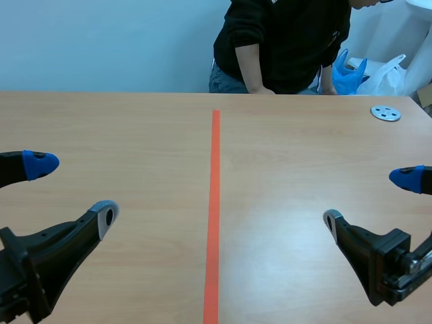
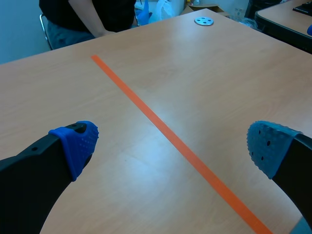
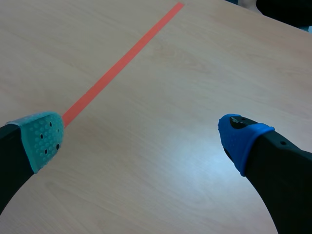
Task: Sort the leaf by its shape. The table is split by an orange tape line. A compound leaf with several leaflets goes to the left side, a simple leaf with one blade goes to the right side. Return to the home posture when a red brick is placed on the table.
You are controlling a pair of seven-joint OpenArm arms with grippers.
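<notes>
I see no leaf anywhere in the three views, so the relation I would normally steer by, which way the leaf lies from a gripper and how its long axis runs, cannot be read. No red brick shows either.

The surface (image 1: 135, 135) is split by the orange tape line (image 1: 214, 202), which runs from near to far down the middle. The left gripper (image 1: 73, 190) sits low at the near left, well apart from the tape, its two fingers spread wide with nothing between them. The right gripper (image 1: 370, 200) mirrors it at the near right, also spread wide and holding nothing. Each wrist view shows only bare wood and the tape ahead of the fingers. Both arms are about equally far from the line, so neither has the advantage.

Across the surface a person (image 1: 283, 40) leans in at the far edge, just right of the tape's far end, with both hands (image 1: 260, 89) at that edge. A small metal disc (image 1: 385, 113) with holes lies at the far right, well apart from both grippers. Blue and white plastic bags (image 1: 347, 71) sit beyond the far edge.

My judgement: both arms are in a waiting pose. Where a leaf gets put down will decide which arm I use.
</notes>
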